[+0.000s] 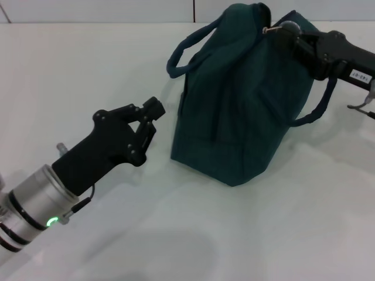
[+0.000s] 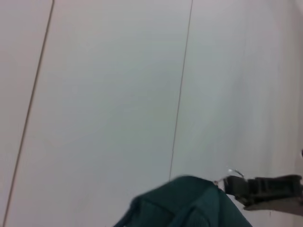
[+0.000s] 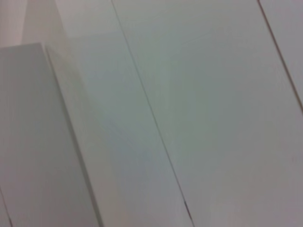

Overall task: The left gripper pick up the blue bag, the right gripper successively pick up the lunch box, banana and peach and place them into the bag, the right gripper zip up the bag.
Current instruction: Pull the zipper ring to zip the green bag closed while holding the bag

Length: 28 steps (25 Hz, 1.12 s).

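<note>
**Right claw at the zipper pull, left claw hanging free beside the bag**

Standing upright on the white desk (image 1: 281,234): the blue bag (image 1: 240,111), dark teal in these views, top drawn together, one carry strap looping out toward the left, the other hanging down the right flank. At the bag's top right corner: the right claw (image 1: 280,29), reaching in from the right edge of the head view, fingertips pinched together on the small metal zipper pull (image 1: 268,29). White label visible farther back on its body. Seen again in the left wrist view, the same right claw (image 2: 227,183) meeting the bag's top edge (image 2: 189,203). Just left of the bag, not touching it: the left claw (image 1: 151,120), fingers slightly apart and gripping nothing, green ring glowing on its silver wrist. Lunch box, banana and peach out of sight. Only pale wall panels in the right wrist view.
</note>
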Motion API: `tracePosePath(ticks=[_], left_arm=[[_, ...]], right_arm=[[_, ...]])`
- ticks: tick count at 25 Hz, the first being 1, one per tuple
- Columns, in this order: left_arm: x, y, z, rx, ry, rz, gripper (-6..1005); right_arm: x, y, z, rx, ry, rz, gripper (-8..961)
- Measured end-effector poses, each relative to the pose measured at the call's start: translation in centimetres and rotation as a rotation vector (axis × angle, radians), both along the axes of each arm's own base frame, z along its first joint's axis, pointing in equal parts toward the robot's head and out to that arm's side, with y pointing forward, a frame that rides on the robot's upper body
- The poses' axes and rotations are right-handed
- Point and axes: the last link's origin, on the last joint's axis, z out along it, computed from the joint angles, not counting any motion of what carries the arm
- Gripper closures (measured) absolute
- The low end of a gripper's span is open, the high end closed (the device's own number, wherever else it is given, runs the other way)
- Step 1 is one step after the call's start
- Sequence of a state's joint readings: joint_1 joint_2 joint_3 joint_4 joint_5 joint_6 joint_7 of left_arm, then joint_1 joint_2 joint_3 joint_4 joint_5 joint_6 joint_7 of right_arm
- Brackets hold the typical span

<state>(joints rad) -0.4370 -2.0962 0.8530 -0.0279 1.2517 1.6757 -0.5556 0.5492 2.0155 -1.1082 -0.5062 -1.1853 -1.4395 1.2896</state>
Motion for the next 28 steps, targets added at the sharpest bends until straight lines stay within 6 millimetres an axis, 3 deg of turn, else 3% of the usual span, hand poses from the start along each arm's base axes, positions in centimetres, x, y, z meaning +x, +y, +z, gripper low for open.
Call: tracePosePath(ticks=[8, 16, 20, 28], left_arm=[[0.1, 0.3, 0.3, -0.02, -0.017, 0.002, 916], [-0.5, 1.3, 1.3, -0.065, -0.045, 0.045, 828], [-0.5, 1.9, 1.3, -0.063, -0.022, 0.055, 723], [-0.7, 2.3, 2.2, -0.086, 0.0, 0.029, 516]], right_arm=[[-1.6, -2.0, -1.5, -0.111, 0.026, 0.122, 944], [-4.7, -1.9, -3.2, -0.18, 0.042, 0.205, 944], [-6.0, -1.5, -4.3, -0.205, 0.016, 0.221, 944], [-4.3, -1.2, -4.0, -0.195, -0.004, 0.14, 945]])
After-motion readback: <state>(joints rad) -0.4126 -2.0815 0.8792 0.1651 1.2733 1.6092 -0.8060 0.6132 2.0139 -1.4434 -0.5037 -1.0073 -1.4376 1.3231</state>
